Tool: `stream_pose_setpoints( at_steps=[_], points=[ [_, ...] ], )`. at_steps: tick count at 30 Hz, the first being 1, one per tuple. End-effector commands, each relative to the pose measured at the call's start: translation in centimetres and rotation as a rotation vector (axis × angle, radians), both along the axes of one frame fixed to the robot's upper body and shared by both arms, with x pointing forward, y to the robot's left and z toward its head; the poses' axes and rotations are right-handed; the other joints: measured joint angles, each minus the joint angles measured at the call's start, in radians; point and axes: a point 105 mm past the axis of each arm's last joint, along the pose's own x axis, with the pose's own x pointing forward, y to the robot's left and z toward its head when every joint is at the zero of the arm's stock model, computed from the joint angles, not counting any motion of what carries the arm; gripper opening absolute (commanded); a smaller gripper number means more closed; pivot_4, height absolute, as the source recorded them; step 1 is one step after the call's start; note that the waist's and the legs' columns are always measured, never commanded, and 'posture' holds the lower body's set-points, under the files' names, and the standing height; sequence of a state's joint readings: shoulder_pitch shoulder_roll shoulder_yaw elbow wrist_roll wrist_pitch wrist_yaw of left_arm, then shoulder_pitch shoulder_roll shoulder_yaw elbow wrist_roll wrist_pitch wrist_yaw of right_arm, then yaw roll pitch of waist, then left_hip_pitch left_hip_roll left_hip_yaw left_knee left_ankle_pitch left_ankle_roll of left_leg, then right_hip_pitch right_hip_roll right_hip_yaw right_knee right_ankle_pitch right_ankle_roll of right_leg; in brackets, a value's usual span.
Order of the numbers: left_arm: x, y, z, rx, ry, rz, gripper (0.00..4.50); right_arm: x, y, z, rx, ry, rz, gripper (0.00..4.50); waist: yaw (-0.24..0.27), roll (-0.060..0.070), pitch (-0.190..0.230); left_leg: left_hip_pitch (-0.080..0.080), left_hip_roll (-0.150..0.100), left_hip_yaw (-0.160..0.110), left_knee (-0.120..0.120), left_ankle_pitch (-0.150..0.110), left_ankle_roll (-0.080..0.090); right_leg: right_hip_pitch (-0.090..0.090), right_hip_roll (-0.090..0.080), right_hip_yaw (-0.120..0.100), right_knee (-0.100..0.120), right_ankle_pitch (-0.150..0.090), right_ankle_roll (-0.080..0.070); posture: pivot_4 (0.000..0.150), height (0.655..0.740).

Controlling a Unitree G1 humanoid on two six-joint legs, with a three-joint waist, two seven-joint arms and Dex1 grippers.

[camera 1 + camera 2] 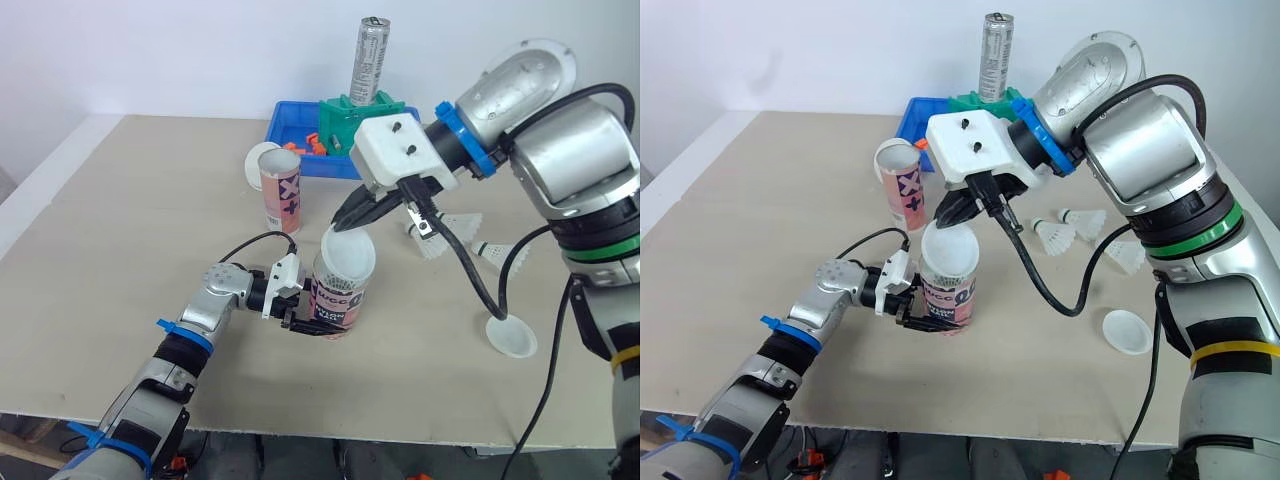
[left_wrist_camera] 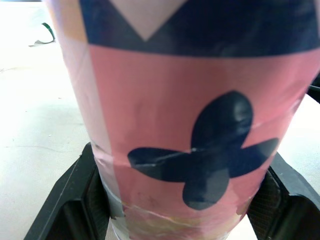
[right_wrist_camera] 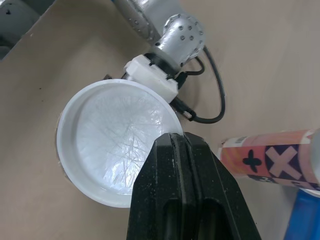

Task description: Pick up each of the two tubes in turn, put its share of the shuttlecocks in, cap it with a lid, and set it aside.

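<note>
Two tubes were counted, a near tube (image 1: 340, 295) and a far tube (image 1: 281, 190). Three lids were noted: a lid on the near tube, a lid (image 1: 348, 255) behind the far tube and a flat lid (image 1: 511, 336). Three loose shuttlecocks (image 1: 1052, 235) were tallied on the counter (image 1: 120, 250). One can (image 1: 370, 60), one blue tray (image 1: 288, 125) (its orange pieces (image 1: 305, 147) were too small to be counted) and one green block (image 1: 345, 115) were recorded.

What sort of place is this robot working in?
Likely a robotics lab or test bench, not a home: a plain table against a bare white wall, a blue parts bin, and staged props, loose shuttlecocks and a pink tube.
</note>
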State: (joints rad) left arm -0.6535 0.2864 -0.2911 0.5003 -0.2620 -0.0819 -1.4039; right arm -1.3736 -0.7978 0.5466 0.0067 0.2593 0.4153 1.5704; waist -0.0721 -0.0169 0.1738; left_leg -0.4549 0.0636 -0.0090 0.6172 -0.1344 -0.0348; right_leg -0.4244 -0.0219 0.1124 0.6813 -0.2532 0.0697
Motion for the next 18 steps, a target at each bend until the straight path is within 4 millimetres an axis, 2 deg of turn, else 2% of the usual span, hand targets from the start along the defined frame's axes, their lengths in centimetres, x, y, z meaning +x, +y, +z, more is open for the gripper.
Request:
stream_pose_setpoints(
  at_steps=[1,6,14,18],
  points=[
    [0.1,1.0,-1.9,0.083,0.046,0.030,3.24,-0.5,0.0,0.1,-0.024,-0.015,0.045,0.10,0.000,0.000,0.000,0.000,0.000,0.000,0.000,0.000,0.000,0.000,0.000,0.000,0.000,0.000,0.000,0.150,0.7275],
    [0.0,1.1,-2.0,0.084,0.047,0.034,3.24,0.1,0.1,-0.1,-0.029,-0.034,0.041,0.10,0.000,0.000,0.000,0.000,0.000,0.000,0.000,0.000,0.000,0.000,0.000,0.000,0.000,0.000,0.000,0.150,0.7275],
    [0.1,1.3,-1.9,0.083,0.045,0.045,3.24,-0.6,-0.4,-1.0,-0.084,-0.020,0.068,0.10,0.000,0.000,0.000,0.000,0.000,0.000,0.000,0.000,0.000,0.000,0.000,0.000,0.000,0.000,0.000,0.150,0.7275],
    [0.1,1.3,-2.0,0.082,0.046,0.048,3.24,-0.7,0.0,0.0,-0.044,-0.005,0.067,0.10,0.000,0.000,0.000,0.000,0.000,0.000,0.000,0.000,0.000,0.000,0.000,0.000,0.000,0.000,0.000,0.150,0.7275]
  ],
)
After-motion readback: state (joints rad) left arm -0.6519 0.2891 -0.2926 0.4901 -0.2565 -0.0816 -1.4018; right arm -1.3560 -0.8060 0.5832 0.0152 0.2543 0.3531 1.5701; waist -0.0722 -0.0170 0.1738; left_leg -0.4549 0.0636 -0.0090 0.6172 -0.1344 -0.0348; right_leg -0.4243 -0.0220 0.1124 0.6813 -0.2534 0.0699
